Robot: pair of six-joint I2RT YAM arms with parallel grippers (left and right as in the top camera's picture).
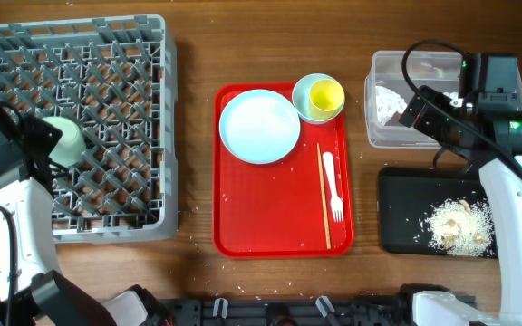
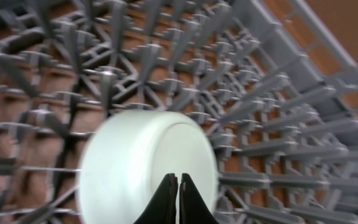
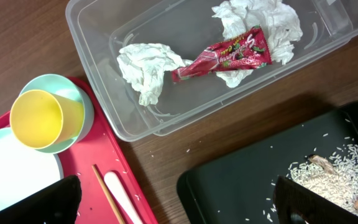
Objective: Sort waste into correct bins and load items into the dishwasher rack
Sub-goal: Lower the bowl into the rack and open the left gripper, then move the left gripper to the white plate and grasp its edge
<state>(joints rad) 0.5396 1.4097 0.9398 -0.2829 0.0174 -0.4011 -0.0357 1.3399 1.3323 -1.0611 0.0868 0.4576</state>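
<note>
A pale blue-green bowl point(image 1: 64, 138) lies on its side among the pegs of the grey dishwasher rack point(image 1: 107, 54). My left gripper point(image 2: 179, 182) is shut and empty just in front of the bowl's base point(image 2: 135, 162). My right gripper point(image 3: 176, 205) is wide open and empty above the gap between the clear tub point(image 3: 98, 25) and the black tray point(image 3: 241, 186). The tub holds white tissues point(image 3: 145, 68) and the red wrapper point(image 3: 222, 59). Rice scraps point(image 1: 460, 226) lie in the black tray. The white plate point(image 1: 259, 127), second bowl point(image 1: 304, 91), yellow cup point(image 1: 325, 95), fork point(image 1: 333, 186) and chopstick point(image 1: 323, 195) rest on the red tray.
The red serving tray point(image 1: 279, 226) sits at the table's middle, between the rack and the two bins. Loose rice grains are scattered on the red tray and on the wood near it. The right arm's cable loops over the clear tub point(image 1: 383, 68).
</note>
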